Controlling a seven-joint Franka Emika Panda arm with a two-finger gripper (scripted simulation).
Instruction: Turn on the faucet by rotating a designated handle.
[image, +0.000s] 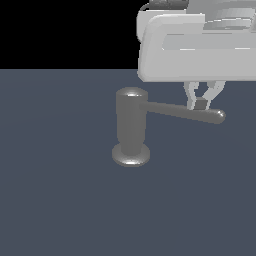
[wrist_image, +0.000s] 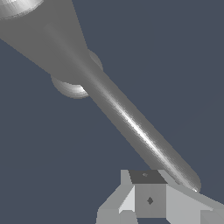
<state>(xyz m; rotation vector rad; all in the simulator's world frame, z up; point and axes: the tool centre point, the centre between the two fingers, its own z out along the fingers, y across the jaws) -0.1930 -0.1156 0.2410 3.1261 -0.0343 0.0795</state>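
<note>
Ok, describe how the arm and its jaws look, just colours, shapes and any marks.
The arm is a bulky, glossy pale grey to white casing with rounded edges and a long recessed groove across its face. A darker grey ring shows at the very top. Below hangs the gripper: thin, light grey jaws with open cut-outs and a dark pad. The wrist view shows blocky grey facets with a small diamond mark. No cables visible.

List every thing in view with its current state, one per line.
faucet: upright on its disc base, untouched.
handle: sticks sideways toward the exterior view's right, sloping slightly down.
gripper: near the handle's tip, fingers close together; contact and open or shut unclear.
</note>
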